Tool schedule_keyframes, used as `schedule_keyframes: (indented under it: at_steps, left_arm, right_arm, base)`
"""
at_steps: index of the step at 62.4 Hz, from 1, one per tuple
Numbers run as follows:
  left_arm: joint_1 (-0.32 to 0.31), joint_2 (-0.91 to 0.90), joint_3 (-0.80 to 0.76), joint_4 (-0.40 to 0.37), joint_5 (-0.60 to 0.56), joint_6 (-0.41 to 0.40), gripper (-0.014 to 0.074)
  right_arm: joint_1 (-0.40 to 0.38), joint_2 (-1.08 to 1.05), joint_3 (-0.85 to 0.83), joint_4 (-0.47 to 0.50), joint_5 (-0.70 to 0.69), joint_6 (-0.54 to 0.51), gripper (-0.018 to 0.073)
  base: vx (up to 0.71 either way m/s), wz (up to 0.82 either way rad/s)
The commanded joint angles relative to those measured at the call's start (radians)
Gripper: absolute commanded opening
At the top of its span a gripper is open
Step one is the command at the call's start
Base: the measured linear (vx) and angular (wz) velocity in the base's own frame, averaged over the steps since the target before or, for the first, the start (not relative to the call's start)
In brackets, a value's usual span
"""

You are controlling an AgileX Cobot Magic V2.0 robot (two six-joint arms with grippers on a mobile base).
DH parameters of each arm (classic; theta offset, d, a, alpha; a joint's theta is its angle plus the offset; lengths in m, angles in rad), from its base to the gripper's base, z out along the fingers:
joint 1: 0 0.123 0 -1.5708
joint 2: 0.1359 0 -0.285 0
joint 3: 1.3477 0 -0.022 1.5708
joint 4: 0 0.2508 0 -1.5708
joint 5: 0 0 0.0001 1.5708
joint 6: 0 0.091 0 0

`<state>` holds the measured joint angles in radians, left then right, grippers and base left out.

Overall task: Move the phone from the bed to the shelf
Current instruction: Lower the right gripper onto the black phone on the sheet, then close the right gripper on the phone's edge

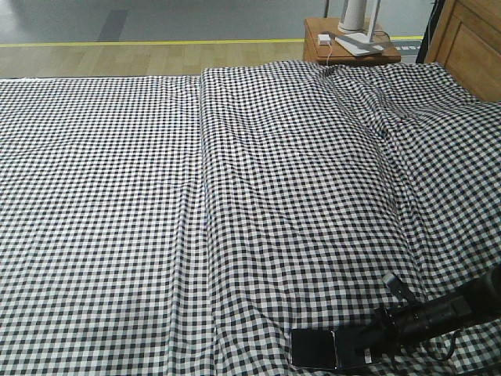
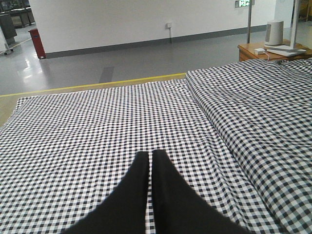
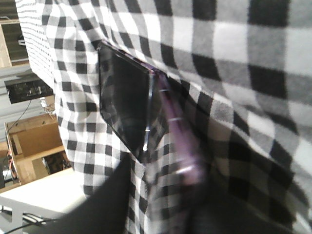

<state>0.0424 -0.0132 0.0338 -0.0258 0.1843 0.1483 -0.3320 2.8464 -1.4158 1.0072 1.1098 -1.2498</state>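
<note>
Resting on bed [image 1: 196, 196]; phone [image 1: 311, 348] [image 1: 338, 350] prob. clamped by R pincer.

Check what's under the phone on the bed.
Only the checked sheet of the bed shows under the phone. The right end effector covers one end, so what's beneath there is hidden.

The phone [image 1: 315, 349] is a flat, glossy black slab with a pinkish edge. It lies on the bed [image 1: 196, 204] near the front edge, right of the middle. The bed is covered in wrinkled black-and-white small check, and its light wooden headboard [image 1: 470, 39] stands at the far right.
</note>
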Motion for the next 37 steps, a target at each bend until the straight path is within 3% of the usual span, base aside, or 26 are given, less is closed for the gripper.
schedule_keyframes:
  at_steps: [1,10,37]
  left_arm:
    - [-0.004,-0.013,-0.021,-0.009,-0.072,-0.006,0.0001]
    - [-0.004,-0.013,-0.021,-0.009,-0.072,-0.006,0.0001]
    - [-0.004,-0.013,-0.021,-0.009,-0.072,-0.006,0.0001]
  right_arm:
    - [0.001,-0.052,-0.009,-0.007,0.109,-0.013,-0.0013]
    - [0.001,-0.052,-0.009,-0.011,0.177,-0.02,-0.0011]
    - [0.002,-0.192,-0.005,-0.057,0.179,-0.005,-0.0004]
  base:
    - [0.0,0.0]
    - [0.0,0.0]
    - [0.0,0.0]
